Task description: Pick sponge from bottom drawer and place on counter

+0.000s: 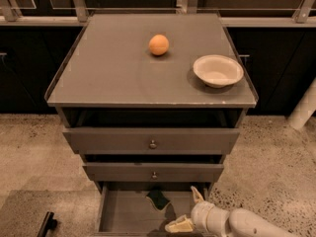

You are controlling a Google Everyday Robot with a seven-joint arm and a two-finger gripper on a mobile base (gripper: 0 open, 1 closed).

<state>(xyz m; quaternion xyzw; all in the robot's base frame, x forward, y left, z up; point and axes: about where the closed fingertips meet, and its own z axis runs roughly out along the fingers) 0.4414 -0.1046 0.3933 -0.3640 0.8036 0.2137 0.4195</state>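
The bottom drawer (123, 214) stands pulled open at the foot of the cabinet. The sponge (158, 198) lies on its floor near the back, dark green face up. My gripper (190, 211) sits at the drawer's right front, just right of and below the sponge, not touching it; one pale finger (197, 195) points up and another (180, 225) lies low. The white arm (237, 223) enters from the bottom right. The counter (113, 68) is the grey-brown top of the cabinet.
An orange (158, 44) sits at the counter's back middle. A white bowl (217, 70) stands at its right edge. Two knobbed drawers (152, 143) are shut above the bottom one. A dark object (47, 223) lies on the floor at lower left.
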